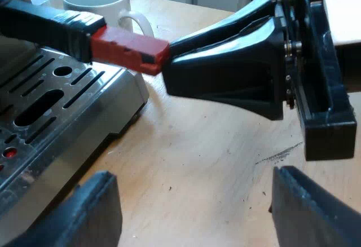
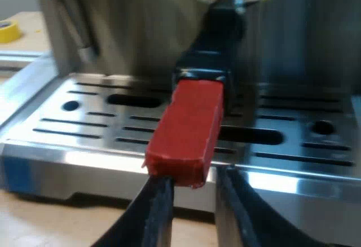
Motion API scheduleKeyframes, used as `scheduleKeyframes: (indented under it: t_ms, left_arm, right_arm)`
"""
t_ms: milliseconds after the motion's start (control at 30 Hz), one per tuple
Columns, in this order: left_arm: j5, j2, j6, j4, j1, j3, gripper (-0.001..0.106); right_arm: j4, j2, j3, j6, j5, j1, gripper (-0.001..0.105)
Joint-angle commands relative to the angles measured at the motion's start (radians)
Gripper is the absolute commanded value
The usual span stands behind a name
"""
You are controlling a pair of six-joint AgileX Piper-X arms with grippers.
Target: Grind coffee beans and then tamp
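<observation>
The metal holder's dark handle (image 1: 45,24) ends in a red block (image 1: 127,48) that sticks out over the espresso machine's slotted drip tray (image 1: 51,106). My right gripper (image 1: 168,56) is shut on the tip of that red end. From the right arm's own view the red end (image 2: 186,131) sits between its two black fingers (image 2: 158,213), and the handle (image 2: 211,44) runs up into the machine's front. My left gripper (image 1: 193,173) hangs open over bare wooden table (image 1: 197,145) near the tray's corner, holding nothing.
A white mug (image 1: 98,1) stands on the table just beyond the handle. A roll of yellow tape (image 2: 8,31) lies past the machine's side. A white piece is part of my right arm.
</observation>
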State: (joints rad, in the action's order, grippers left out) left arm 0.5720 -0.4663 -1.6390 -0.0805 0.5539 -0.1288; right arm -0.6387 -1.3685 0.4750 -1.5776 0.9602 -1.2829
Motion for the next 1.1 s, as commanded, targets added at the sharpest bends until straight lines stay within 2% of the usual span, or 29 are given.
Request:
scheduleKeyframes:
  t_ms: [33, 333, 433, 633, 933, 1033, 1100]
  left_arm:
    - [0.009, 0.000, -0.010, 0.014, 0.004, -0.002, 0.060]
    - [0.009, 0.000, -0.010, 0.014, 0.004, -0.002, 0.060]
    - [0.009, 0.000, -0.010, 0.014, 0.004, -0.002, 0.060]
    - [0.009, 0.000, -0.010, 0.014, 0.004, -0.002, 0.060]
    - [0.009, 0.000, -0.010, 0.014, 0.004, -0.002, 0.060]
    - [0.009, 0.000, -0.010, 0.014, 0.004, -0.002, 0.060]
    - [0.009, 0.000, -0.010, 0.014, 0.004, -0.002, 0.060]
  right_arm:
    - [-0.019, 0.001, 0.023, -0.020, 0.037, 0.046, 0.022]
    - [-0.019, 0.001, 0.048, -0.029, 0.023, 0.105, 0.022]
    - [-0.014, 0.001, 0.047, -0.051, 0.053, 0.105, 0.022]
    - [0.017, 0.001, 0.047, -0.051, 0.060, 0.102, 0.022]
    - [0.185, 0.001, 0.047, -0.049, 0.061, -0.005, 0.022]
    - [0.241, 0.001, 0.047, -0.012, 0.103, -0.040, 0.022]
    - [0.257, 0.001, 0.047, -0.011, 0.120, -0.059, 0.022]
